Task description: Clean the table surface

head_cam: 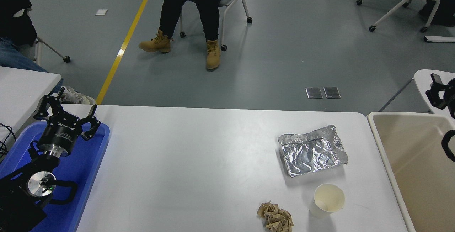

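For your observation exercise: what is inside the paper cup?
The paper cup stands upright and open; its pale inner wall and bottom show nothing inside. The near inner wall is hidden.

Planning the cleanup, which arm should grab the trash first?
Probably the right. Its claw is above the bin, nearest the foil tray, cup and paper wad; the left claw is over the blue tray.

Probably a lab: floor line (128, 40), wheeled chairs (227, 4).

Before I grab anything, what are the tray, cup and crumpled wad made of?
Tray: thin aluminium foil, shiny and creased. Cup: looks like paper, matte off-white, thin rim. Wad: brown paper, probably a napkin, dull and heavily crumpled.
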Controlling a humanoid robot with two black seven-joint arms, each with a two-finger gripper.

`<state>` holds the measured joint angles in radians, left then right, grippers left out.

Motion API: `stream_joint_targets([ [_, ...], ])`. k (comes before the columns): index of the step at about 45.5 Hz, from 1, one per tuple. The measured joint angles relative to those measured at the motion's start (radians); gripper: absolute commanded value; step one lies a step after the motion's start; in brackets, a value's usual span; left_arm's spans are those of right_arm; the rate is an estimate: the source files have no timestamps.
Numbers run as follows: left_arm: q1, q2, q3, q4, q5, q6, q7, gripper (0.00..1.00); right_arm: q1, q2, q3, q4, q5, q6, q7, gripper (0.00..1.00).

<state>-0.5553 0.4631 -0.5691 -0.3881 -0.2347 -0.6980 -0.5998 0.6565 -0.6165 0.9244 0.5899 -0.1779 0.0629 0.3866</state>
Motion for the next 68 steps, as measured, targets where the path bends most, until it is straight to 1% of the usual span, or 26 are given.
stream_joint_targets([
  [21, 0.000, 0.000, 0.002, 0.000, 0.000, 0.000, 0.000, 1.00, -0.003, 0.001, -0.001, -0.001, 0.000, 0.000, 0.000, 0.99],
  [54, 0.000, 0.000, 0.002, 0.000, 0.000, 0.000, 0.000, 1.00, 0.021, 0.066, 0.000, -0.006, 0.004, 0.002, 0.000, 0.99],
  [61, 0.000, 0.000, 0.002, 0.000, 0.000, 0.000, 0.000, 1.00, 0.036, 0.059, -0.048, -0.003, 0.004, 0.003, 0.000, 0.99],
  [68, 0.000, 0.000, 0.002, 0.000, 0.000, 0.000, 0.000, 1.00, 0.068, 0.041, -0.146, -0.005, 0.006, 0.004, 0.000, 0.99],
])
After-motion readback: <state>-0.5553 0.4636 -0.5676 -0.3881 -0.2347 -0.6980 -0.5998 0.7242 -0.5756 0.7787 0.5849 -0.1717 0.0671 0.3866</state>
